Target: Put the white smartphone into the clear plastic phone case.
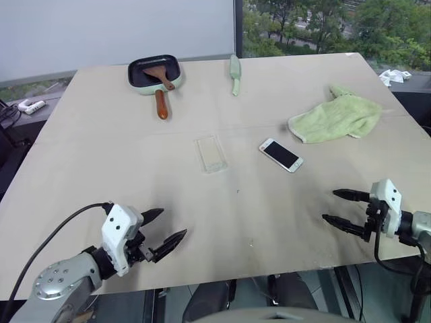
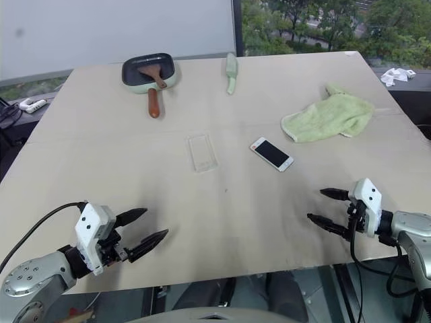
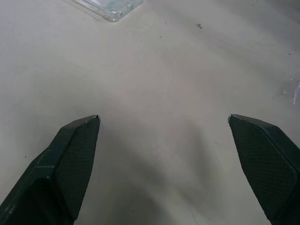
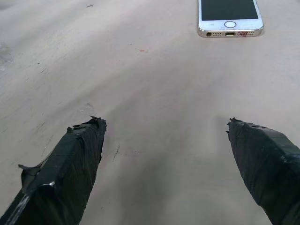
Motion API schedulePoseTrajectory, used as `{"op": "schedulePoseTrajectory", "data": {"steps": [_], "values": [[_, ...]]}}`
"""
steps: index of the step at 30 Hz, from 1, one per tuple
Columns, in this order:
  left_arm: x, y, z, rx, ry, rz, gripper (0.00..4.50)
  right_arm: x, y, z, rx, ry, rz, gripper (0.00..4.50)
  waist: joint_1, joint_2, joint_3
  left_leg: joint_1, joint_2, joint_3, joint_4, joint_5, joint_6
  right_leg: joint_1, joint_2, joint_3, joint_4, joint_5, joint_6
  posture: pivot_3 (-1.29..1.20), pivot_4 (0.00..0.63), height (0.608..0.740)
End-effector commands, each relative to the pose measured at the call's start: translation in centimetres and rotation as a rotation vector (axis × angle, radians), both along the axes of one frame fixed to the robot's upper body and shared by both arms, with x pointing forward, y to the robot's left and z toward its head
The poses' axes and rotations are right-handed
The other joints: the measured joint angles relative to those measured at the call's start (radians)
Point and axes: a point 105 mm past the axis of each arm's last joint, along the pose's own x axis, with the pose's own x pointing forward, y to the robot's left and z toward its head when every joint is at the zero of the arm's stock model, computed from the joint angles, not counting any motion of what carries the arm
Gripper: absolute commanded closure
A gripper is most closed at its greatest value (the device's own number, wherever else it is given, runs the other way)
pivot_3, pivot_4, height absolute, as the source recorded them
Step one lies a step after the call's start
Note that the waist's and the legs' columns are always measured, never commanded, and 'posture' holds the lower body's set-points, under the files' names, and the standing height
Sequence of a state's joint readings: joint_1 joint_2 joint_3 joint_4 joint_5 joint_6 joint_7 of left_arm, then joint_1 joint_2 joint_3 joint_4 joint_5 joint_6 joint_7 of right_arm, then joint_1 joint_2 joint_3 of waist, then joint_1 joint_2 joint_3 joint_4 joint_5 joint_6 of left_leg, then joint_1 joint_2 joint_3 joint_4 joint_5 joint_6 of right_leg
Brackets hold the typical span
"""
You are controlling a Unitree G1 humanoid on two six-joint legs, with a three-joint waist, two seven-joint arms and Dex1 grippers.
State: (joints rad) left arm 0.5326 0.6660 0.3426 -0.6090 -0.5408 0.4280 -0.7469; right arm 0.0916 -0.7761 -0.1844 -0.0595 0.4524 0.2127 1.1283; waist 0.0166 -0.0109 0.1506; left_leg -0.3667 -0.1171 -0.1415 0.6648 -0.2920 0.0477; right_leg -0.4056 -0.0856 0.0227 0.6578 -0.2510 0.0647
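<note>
1. Head views (both eyes see the same thing, so telling it once): the phone (image 1: pixel 281 155) lies flat and screen-up on the counter (image 1: pixel 87 155), right of centre, turned at an angle. The case (image 1: pixel 211 153) sits near its left side, apart from it, open side looks up as far as I can tell. Behind them are a green cloth (image 1: pixel 335 114), a small pan (image 1: pixel 154 71) with a wooden spatula (image 1: pixel 160 77) in it, and a green tool (image 1: pixel 235 73) I can't name.

2. Same views, hands: left hand (image 1: pixel 166 233) hovers low at the near left edge, right hand (image 1: pixel 345 210) at the near right edge. Both are spread wide and empty, both well short of the phone and case.

3. Left wrist view: a corner of the case ahead of the wide-open fingers (image 3: pixel 75 154), bare counter between.

4. Right wrist view: the phone's home-button end ahead and to the right of the gaping fingers (image 4: pixel 70 164), nothing gripped.

5. Handling guess: the phone is stiff, slick and thin, lying flush, so I'd pinch across its long edges, not the glass. The case looks light and bendy, so it'll probably skate unless the left hand pins it down.

6. Nothing's started yet, imo.
</note>
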Motion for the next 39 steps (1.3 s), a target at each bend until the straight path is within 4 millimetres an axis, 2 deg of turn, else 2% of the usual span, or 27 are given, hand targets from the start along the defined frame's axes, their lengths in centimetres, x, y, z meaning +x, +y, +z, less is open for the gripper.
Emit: {"op": "schedulePoseTrajectory", "data": {"steps": [1, 18, 22, 25, 27, 29, 31, 36, 39], "values": [[0.0, -0.3, 0.7, 0.000, -0.038, -0.025, 0.01, 0.2, -0.1, 1.2, 0.023, -0.056, -0.003, 0.00, 0.000, 0.000, 0.000, 0.000, 0.000, 0.000, 0.000, 0.000, 0.000, 0.000, 0.000, 0.000, 0.000, 0.000, 0.000, 0.00, 0.150, 0.740], [-0.1, -0.1, 0.7, -0.033, -0.049, -0.054, 0.01, 0.2, -0.1, 1.7, 0.048, -0.083, 0.005, 0.00, 0.000, 0.001, 0.001, 0.000, 0.000, 0.000, 0.000, 0.000, 0.000, 0.000, 0.000, 0.000, -0.001, 0.000, 0.000, 0.00, 0.150, 0.740], [0.5, 0.1, 0.7, -0.014, -0.075, -0.058, 0.01, 0.2, -0.1, 1.7, 0.045, -0.093, 0.009, 0.00, 0.000, 0.001, 0.001, 0.000, 0.000, 0.000, 0.000, 0.000, 0.000, 0.000, 0.000, 0.000, -0.001, 0.000, 0.000, 0.00, 0.150, 0.740], [1.8, 0.2, 1.4, -0.023, -0.119, -0.068, 0.01, -0.1, 0.9, 2.2, 0.074, -0.097, 0.040, 0.00, 0.002, 0.001, 0.001, 0.000, 0.000, -0.001, -0.001, 0.000, 0.000, 0.000, 0.000, -0.001, -0.001, 0.000, 0.000, 0.00, 0.150, 0.740], [3.0, -0.1, 1.4, 0.004, -0.130, -0.154, 0.01, -0.1, 2.4, 3.0, 0.114, -0.122, 0.078, 0.00, 0.003, 0.001, 0.001, 0.000, 0.000, -0.001, 0.000, 0.000, 0.000, 0.000, 0.000, -0.002, -0.001, 0.000, 0.000, 0.00, 0.150, 0.740], [5.1, -0.5, 1.5, 0.042, -0.142, -0.291, 0.01, 0.1, 4.4, 4.1, 0.156, -0.152, 0.120, 0.00, 0.007, 0.003, 0.002, 0.000, 0.000, -0.002, 0.000, 0.000, 0.000, 0.000, 0.000, -0.002, -0.001, 0.000, 0.000, 0.00, 0.150, 0.740], [7.3, -0.4, 1.6, 0.091, -0.159, -0.375, 0.01, 0.2, 5.5, 4.6, 0.165, -0.164, 0.133, 0.00, 0.014, 0.004, 0.003, 0.000, 0.000, -0.003, 0.000, 0.003, -0.004, 0.000, 0.000, -0.005, 0.001, 0.000, 0.000, 0.00, 0.150, 0.740], [13.8, -0.6, 2.3, 0.215, -0.208, -0.506, 0.01, 0.1, 6.8, 5.0, 0.160, -0.196, 0.126, 0.00, 0.024, 0.002, 0.002, -0.003, -0.001, -0.005, 0.000, 0.003, -0.005, -0.003, 0.001, -0.007, 0.000, 0.001, -0.001, 0.00, 0.150, 0.740], [16.3, -1.1, 2.6, 0.272, -0.206, -0.575, 0.01, -0.1, 7.0, 5.3, 0.160, -0.212, 0.100, 0.00, 0.019, 0.001, 0.002, -0.013, -0.002, -0.006, 0.003, 0.004, -0.005, -0.011, 0.000, -0.010, -0.001, 0.002, -0.001, 0.00, 0.150, 0.740]]}}
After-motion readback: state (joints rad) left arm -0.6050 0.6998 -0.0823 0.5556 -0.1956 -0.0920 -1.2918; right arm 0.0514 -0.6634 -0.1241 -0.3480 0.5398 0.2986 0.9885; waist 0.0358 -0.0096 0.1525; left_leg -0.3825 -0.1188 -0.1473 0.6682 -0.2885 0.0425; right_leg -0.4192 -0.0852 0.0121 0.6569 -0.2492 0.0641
